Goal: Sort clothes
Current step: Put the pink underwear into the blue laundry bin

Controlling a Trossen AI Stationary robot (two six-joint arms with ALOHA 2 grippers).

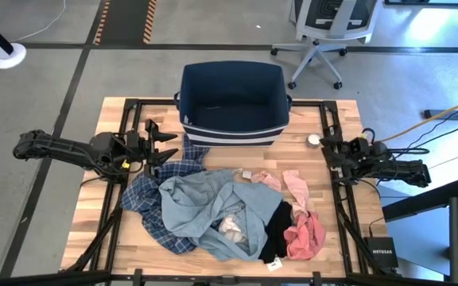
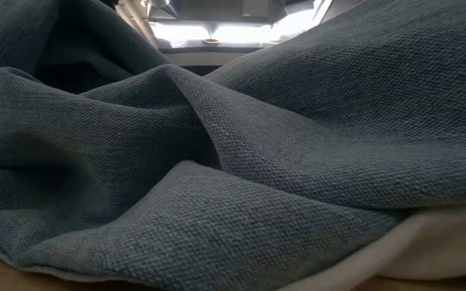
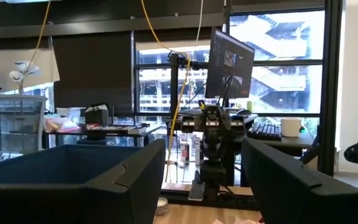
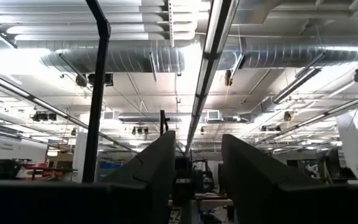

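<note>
The clothes lie in a heap on the near half of the wooden table. There is a large light grey-blue garment (image 1: 205, 206), which fills the low view (image 2: 257, 162). A blue-and-white plaid shirt (image 1: 151, 199) lies under its left side. Pink pieces (image 1: 296, 187) (image 1: 304, 234) and a black piece (image 1: 275, 230) lie at the right. My left gripper (image 1: 162, 141) is open and empty, level, just beyond the plaid shirt's far edge. My right gripper (image 1: 328, 148) is open and empty at the table's right side, tipped upward.
A navy fabric bin (image 1: 233, 99) with white stripes stands at the table's far middle; its rim shows in the left wrist view (image 3: 55, 165). A small round white object (image 1: 314, 140) lies by the bin's right corner. An office chair (image 1: 324, 32) stands beyond the table.
</note>
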